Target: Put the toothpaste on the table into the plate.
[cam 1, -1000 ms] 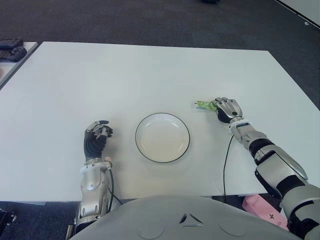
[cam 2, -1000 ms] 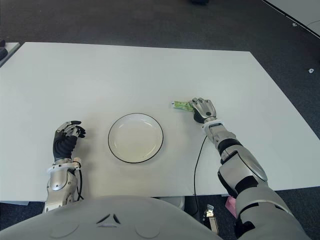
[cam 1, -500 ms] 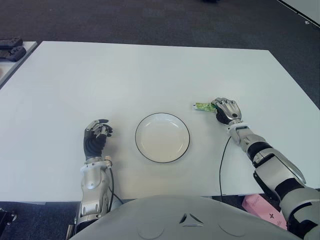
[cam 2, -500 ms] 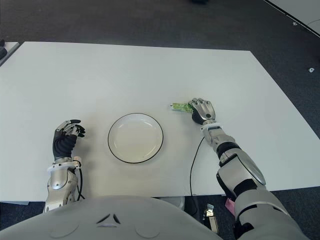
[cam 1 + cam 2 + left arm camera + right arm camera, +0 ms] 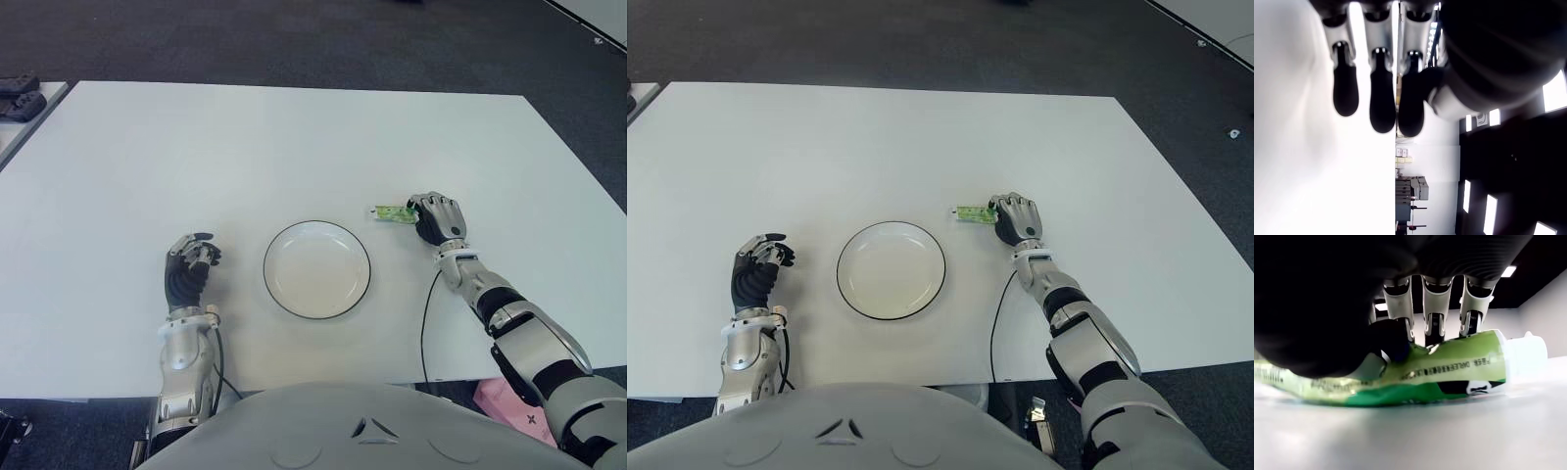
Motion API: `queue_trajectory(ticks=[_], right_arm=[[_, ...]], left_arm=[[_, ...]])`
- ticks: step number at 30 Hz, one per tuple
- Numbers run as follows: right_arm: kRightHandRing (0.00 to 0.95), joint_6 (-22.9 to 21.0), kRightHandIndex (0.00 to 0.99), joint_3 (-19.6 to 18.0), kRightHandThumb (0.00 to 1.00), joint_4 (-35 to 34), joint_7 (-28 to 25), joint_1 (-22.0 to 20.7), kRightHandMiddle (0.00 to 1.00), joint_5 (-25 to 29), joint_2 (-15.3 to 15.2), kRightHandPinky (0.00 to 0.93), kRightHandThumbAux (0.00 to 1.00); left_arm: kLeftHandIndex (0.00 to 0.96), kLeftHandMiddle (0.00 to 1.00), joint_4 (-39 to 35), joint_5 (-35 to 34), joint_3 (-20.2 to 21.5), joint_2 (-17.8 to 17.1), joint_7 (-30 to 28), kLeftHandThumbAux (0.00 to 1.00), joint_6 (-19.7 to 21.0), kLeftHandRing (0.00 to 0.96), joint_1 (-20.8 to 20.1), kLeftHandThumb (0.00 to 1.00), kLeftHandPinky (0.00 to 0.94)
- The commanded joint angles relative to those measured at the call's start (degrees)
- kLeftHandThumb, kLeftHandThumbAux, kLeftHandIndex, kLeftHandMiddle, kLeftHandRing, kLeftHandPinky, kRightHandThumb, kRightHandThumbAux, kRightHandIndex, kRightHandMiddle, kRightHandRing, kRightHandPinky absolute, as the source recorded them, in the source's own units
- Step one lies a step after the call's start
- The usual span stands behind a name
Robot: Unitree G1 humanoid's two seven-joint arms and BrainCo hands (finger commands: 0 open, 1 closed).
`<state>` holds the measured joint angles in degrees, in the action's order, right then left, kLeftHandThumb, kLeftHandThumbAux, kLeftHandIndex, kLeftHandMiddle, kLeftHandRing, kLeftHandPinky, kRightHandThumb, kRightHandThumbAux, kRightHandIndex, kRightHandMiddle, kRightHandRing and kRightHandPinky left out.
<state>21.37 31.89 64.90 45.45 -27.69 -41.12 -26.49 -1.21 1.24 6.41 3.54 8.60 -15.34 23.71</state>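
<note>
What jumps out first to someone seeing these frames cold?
The green toothpaste tube is under the right robot hand, whose fingers are closed over it while it lies on the white table, just right of the plate. The plate, white with a dark rim, sits centre front with nothing in it. The left robot hand shows left of the plate, holding nothing.

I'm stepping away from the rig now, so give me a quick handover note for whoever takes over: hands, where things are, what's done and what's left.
Right hand: fingers curled over the green toothpaste, which lies flat on the white table to the right of the plate; not lifted.
Left hand: idle to the left of the plate, fingers curled, holding nothing.
Plate: nothing in it, near the table's front edge between the hands.
Done: the right hand has a grip on the tube.
Left: lift it, carry it left over the plate, set it down and release.
</note>
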Motion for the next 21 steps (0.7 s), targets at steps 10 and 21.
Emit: queue_trajectory(ticks=[10, 21], right_arm=[[0.847, 3.0, 0.390, -7.5, 0.850, -10.3, 2.5, 5.0, 0.534, 4.2, 2.9, 0.840, 0.682], [0.859, 5.0, 0.390, -11.1, 0.850, -15.9, 2.7, 7.7, 0.533, 5.5, 5.5, 0.835, 0.682]], left_arm=[[0.434, 0.605, 0.8, 0.5, 0.1, -0.2, 0.2, 0.722, 1.4, 0.585, -0.3, 0.698, 0.562], [0.433, 0.597, 0.9, 0.3, 0.2, -0.5, -0.1, 0.723, 1.5, 0.576, -0.6, 0.696, 0.546]])
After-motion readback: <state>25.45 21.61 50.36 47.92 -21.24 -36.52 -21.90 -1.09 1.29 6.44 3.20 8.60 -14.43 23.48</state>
